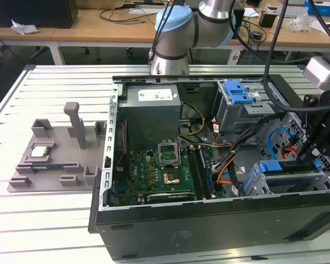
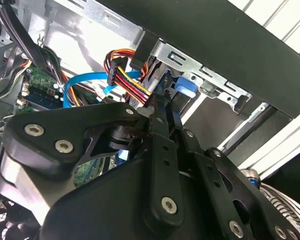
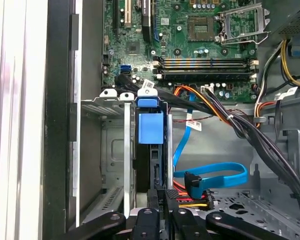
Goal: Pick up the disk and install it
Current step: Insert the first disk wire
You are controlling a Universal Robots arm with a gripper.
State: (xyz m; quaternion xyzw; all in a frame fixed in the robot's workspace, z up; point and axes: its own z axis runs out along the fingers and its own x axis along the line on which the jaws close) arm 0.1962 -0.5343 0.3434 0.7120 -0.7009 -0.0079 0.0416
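**Disk edge-on at the drive cage, gripper above it**

Inside the open computer case (image 1: 209,220), at the exterior view's right, we find the gripper (image 1: 317,147) lowered over the grey drive cage (image 1: 297,179). We judge the disk (image 3: 157,167) to be the dark slab standing on edge in the cage slot in the first wrist view, directly beneath the blue latch (image 3: 151,127) and in line with the gripper (image 3: 161,197). Edge-on suits the slot: the cage walls would guide the carrier rails as it slides in.

In the second wrist view the fingers (image 2: 162,117) run close together toward the blue latch (image 2: 186,86), so we take the jaws as nearly closed on a thin edge. Whether they actually clamp the disk we cannot tell, since the contact point is hidden behind the gripper's own linkage in both wrist views.

How deep the disk sits is also unclear; its lower end is cut off. The blue data cable (image 3: 215,175) and the coloured power wires (image 2: 132,80) lie loose just beside the cage, seemingly not connected. On the grey fixture (image 1: 55,159) outside the case, a small square chip (image 1: 40,152) rests well apart.
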